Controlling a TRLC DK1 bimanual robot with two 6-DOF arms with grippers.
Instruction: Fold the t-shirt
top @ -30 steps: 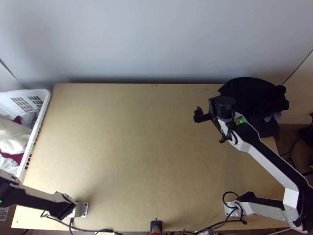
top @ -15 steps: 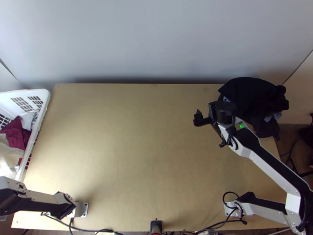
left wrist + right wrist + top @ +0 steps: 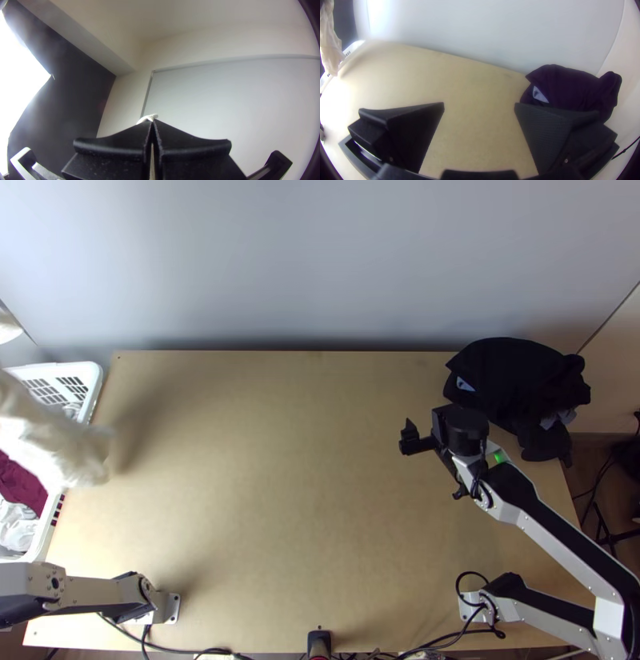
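The shirt (image 3: 48,436) is held up off the bench (image 3: 280,500), hung loosely in bunched folds over the basket (image 3: 98,376) and partly above the bench's left edge; its outline is blurred in the top view. Some white cloth can be seen at the tips of the left claw (image 3: 152,121), whose fingers are brought together, and the shirt is gripped there; which part of it is pinched cannot be told. In the basket, maroon cloth (image 3: 18,484) and white cloths (image 3: 18,524) are seen below the shirt. The right claw (image 3: 436,428) is held over the right part of the bench, its fingers spread wide with nothing gripped between them. Near it, a dark pile (image 3: 520,388) is bunched at the far right corner, with a pale blue patch (image 3: 465,385) exposed.
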